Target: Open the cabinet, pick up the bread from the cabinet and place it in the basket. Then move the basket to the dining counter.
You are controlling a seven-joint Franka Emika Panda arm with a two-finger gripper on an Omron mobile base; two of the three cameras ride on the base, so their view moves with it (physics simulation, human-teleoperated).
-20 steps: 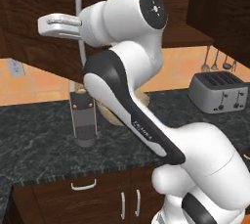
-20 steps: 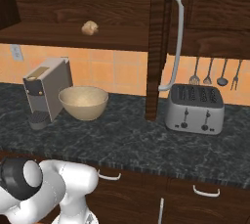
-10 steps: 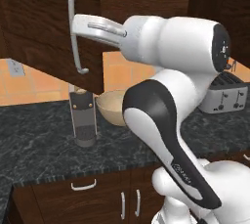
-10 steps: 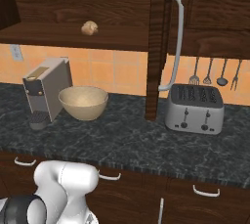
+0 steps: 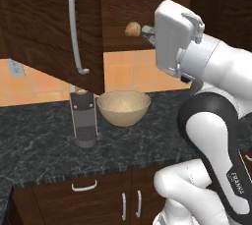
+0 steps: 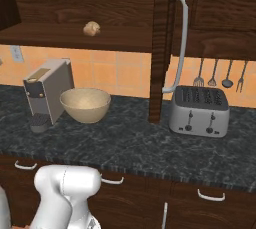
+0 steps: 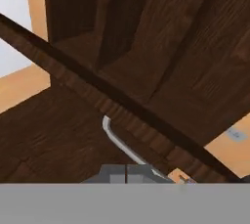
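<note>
Up in the open cabinet (image 6: pixel 75 35), the bread (image 5: pixel 132 29) lies well away from the closed hand (image 5: pixel 146 32).

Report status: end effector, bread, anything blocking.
End effector shut, empty. Bread on the shelf of the open cabinet. Basket waiting on the dark counter. Nothing blocking the bread.
</note>
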